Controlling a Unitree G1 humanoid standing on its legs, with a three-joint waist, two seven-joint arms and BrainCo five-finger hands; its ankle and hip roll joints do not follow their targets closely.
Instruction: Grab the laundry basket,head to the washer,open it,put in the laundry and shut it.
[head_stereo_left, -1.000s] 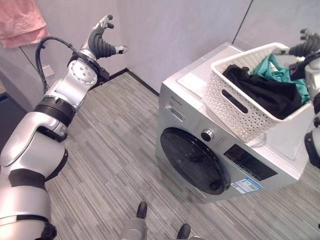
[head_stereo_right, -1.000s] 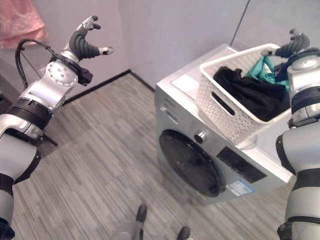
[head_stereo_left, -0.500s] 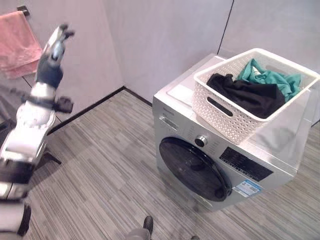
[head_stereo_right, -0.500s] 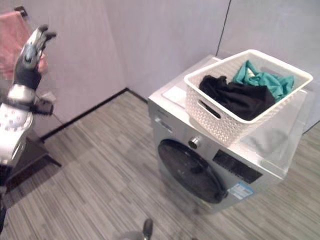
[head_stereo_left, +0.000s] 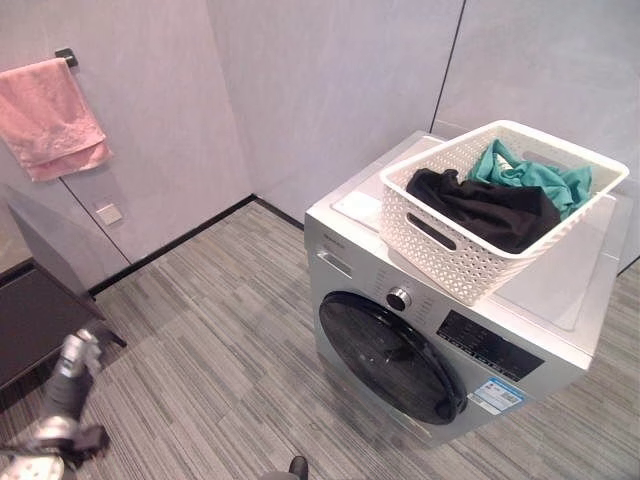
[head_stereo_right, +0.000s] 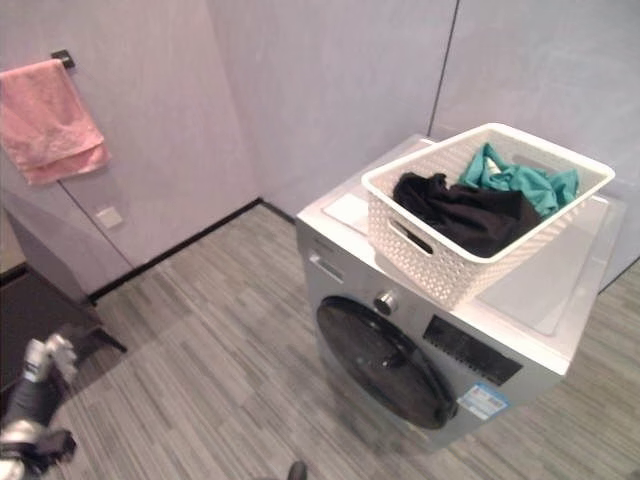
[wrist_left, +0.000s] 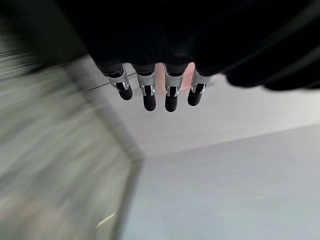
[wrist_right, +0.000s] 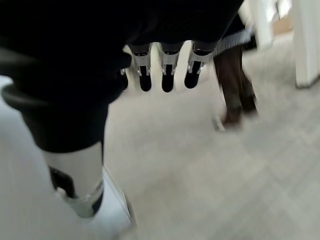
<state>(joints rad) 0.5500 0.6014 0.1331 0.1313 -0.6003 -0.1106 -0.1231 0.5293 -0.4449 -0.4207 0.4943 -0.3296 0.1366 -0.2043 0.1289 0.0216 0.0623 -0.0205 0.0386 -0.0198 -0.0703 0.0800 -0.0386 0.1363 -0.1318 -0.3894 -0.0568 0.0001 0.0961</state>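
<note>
The white laundry basket (head_stereo_left: 470, 250) stands on top of the silver washer (head_stereo_left: 350, 250), apart from both hands. It holds a black garment (head_stereo_left: 485, 205) and a teal one (head_stereo_left: 540, 180). The washer's dark round door (head_stereo_left: 385, 355) is shut. My left hand (head_stereo_left: 68, 372) hangs low at the lower left, far from the washer; its fingers (wrist_left: 149, 95) are straight and hold nothing. My right hand (wrist_right: 168, 75) points nearly level over the floor, fingers relaxed and empty.
A pink towel (head_stereo_left: 55, 115) hangs on the left wall. A dark low cabinet (head_stereo_left: 35, 320) stands below it. Grey plank floor (head_stereo_left: 210, 330) lies in front of the washer. A person's legs (wrist_right: 235, 85) stand on the floor in the right wrist view.
My left arm has dropped from raised high at the left to low at the lower left. The view has shifted slightly. The basket stays on the washer.
</note>
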